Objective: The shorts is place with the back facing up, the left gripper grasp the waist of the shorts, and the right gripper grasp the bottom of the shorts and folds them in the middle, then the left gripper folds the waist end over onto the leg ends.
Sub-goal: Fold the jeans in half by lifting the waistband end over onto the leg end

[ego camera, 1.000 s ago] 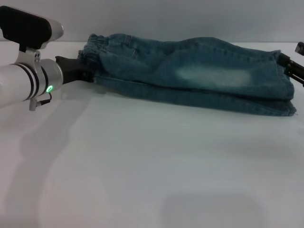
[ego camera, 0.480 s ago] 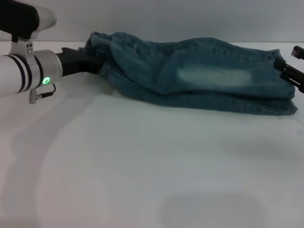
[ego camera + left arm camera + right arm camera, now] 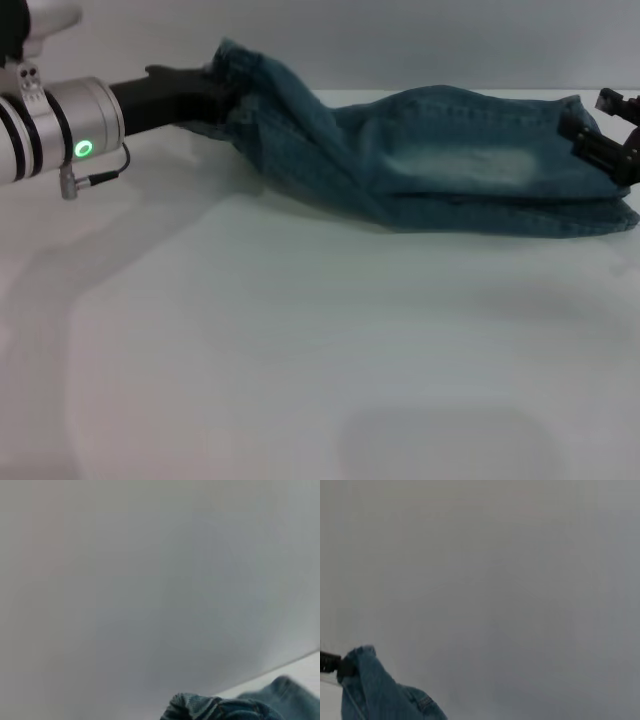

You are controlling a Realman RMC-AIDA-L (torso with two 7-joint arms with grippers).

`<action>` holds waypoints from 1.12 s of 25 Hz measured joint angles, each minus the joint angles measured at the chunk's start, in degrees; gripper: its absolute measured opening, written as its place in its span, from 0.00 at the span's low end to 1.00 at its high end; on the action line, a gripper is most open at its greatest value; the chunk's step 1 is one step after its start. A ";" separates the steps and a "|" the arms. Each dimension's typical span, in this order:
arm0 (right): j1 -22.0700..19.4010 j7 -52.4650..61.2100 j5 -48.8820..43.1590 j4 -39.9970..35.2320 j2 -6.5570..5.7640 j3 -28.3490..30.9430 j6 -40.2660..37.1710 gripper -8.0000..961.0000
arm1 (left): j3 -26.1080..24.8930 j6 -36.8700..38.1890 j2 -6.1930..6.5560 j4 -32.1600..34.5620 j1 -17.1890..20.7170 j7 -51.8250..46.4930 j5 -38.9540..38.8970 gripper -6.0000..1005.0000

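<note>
The blue denim shorts [image 3: 450,160] lie folded lengthwise across the far side of the white table [image 3: 300,350]. My left gripper [image 3: 222,95] is shut on the gathered waist [image 3: 240,70] and holds it lifted off the table at the left. From there the cloth slopes down to the right. The leg ends [image 3: 610,215] lie flat at the far right. My right gripper [image 3: 600,140] sits at those leg ends, over the cloth. In the left wrist view the puckered waist [image 3: 220,707] shows. In the right wrist view the raised denim [image 3: 375,690] hangs from the left gripper's fingers [image 3: 330,662].
A pale wall [image 3: 400,40] rises just behind the table's far edge. The bare tabletop spreads out in front of the shorts toward me.
The left gripper has risen and moved right, lifting the waist off the table. The cloth near it now slopes up. The leg ends slid slightly right.
</note>
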 joint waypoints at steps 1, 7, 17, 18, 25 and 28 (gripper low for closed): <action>0.14 -0.34 -0.03 0.18 0.00 -0.03 0.01 0.66 | -1.32 2.11 0.02 -0.01 -0.10 1.82 -2.22 0.14; 1.49 -3.21 0.01 2.30 0.02 -0.10 0.66 0.66 | -3.00 6.90 0.05 -0.69 -0.96 6.34 -9.36 0.14; 6.00 -9.28 1.16 6.69 0.14 0.04 7.44 0.66 | -3.39 14.39 0.09 -0.72 -1.36 7.40 -14.21 0.13; 6.85 -9.94 1.18 7.40 0.13 -0.01 8.42 0.66 | -3.40 14.99 0.12 -0.71 -1.36 7.66 -14.88 0.13; 12.43 -11.23 0.96 12.36 0.22 -2.82 13.36 0.66 | -3.54 17.03 0.17 -0.11 -2.12 8.15 -17.08 0.14; 14.43 -11.38 1.13 14.22 0.30 -5.18 14.26 0.66 | -3.59 17.33 0.16 -0.10 -2.79 8.15 -17.19 0.14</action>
